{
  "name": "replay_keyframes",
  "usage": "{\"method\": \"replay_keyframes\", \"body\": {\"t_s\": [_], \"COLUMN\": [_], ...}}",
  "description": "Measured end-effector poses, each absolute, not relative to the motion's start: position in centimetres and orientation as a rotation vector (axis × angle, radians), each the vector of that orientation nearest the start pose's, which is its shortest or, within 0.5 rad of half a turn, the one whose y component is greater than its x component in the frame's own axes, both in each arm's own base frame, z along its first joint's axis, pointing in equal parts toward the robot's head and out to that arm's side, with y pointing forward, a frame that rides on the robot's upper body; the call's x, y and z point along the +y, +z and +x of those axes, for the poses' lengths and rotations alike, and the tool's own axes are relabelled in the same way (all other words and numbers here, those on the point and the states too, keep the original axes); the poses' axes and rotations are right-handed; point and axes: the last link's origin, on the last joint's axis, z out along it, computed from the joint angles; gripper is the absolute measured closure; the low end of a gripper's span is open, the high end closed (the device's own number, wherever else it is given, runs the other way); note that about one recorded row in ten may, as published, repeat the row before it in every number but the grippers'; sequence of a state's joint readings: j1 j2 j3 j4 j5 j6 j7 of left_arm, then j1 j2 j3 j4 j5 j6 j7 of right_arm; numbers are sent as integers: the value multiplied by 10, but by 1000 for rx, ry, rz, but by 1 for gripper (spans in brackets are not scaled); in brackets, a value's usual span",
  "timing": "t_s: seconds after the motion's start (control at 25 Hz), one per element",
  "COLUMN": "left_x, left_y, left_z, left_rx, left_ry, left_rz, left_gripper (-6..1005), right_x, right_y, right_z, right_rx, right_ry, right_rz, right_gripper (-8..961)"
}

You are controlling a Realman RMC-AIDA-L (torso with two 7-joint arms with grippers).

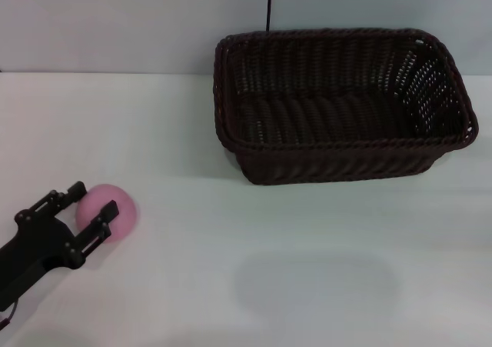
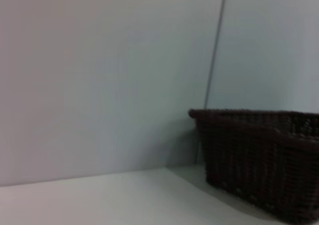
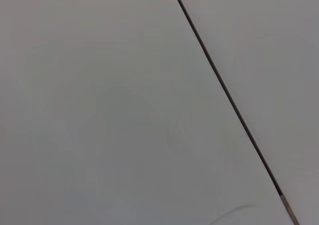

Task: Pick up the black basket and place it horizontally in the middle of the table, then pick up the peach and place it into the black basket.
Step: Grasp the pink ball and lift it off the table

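The black basket point(image 1: 338, 145) stands upright on the white table point(image 1: 231, 231) at the back right, its long side running left to right. It also shows in the left wrist view point(image 2: 264, 160). The pink peach point(image 1: 121, 218) lies on the table at the front left. My left gripper point(image 1: 94, 199) is open, with one finger on each side of the peach's near-left part. I cannot tell whether the fingers touch it. My right gripper is out of view.
A pale wall point(image 1: 115, 24) rises right behind the table, with a thin dark vertical seam point(image 1: 269, 5) above the basket. The right wrist view shows only this wall and the seam point(image 3: 224, 90).
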State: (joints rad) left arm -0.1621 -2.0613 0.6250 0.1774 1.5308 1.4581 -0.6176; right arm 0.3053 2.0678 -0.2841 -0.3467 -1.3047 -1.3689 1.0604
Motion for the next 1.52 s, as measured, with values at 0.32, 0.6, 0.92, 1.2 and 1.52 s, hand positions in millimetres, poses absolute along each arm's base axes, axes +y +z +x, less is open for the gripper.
{"method": "replay_keyframes", "body": {"t_s": [0.32, 0.6, 0.92, 1.2, 1.52], "left_x": [208, 212, 218, 225, 220], "left_y": [-33, -34, -31, -31, -14], "left_z": [-366, -361, -348, -344, -351], "left_rx": [-611, -588, -567, -557, -598], "left_ry": [-733, -746, -844, -863, -909], "left_rz": [-2200, -2223, -2218, -2234, -2125], "left_gripper": [537, 679, 769, 965, 949], "right_x": [289, 290, 290, 289, 289], "right_y": [81, 80, 80, 80, 78], "right_z": [378, 379, 381, 382, 385], "right_rx": [840, 848, 856, 860, 880], "right_ry": [1087, 1079, 1069, 1065, 1052], "right_rz": [-1481, -1477, -1473, -1470, -1460], "right_gripper": [333, 333, 333, 333, 333]}}
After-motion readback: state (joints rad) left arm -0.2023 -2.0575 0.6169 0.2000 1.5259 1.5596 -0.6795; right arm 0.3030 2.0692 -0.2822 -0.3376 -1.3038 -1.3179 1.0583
